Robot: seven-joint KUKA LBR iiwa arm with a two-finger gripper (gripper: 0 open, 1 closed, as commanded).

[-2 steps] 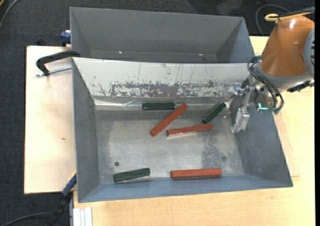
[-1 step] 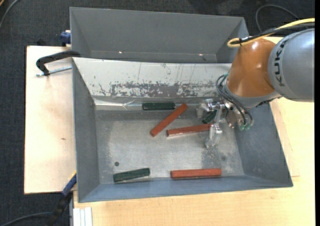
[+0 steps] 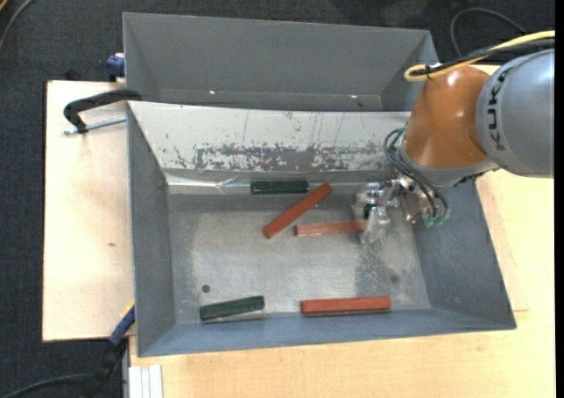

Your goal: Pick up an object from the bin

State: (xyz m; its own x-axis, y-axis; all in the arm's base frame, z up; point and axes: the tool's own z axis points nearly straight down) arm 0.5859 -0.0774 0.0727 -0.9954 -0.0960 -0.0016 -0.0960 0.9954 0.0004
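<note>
Grey bin [image 3: 150, 238] holds three red bars [image 3: 297, 210] [image 3: 328, 229] [image 3: 345, 305], two green bars [image 3: 279, 186] [image 3: 231, 308]; jaws' opening unclear.

The bin [image 3: 148, 238] is matt grey metal, and its wall at 12 o'clock is scuffed and flecked. The red-brown stick [image 3: 345, 305] at 6 o'clock looks matt, while the dark green bar [image 3: 232, 308] at 7 o'clock is faintly glossy. At 3 o'clock the orange cover [image 3: 449, 119] is smooth and glossy, and the gripper [image 3: 377, 216] is bare shiny metal.

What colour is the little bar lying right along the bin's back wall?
Dark green, almost black. The bar shows best in the camera view, seen from above.
</note>
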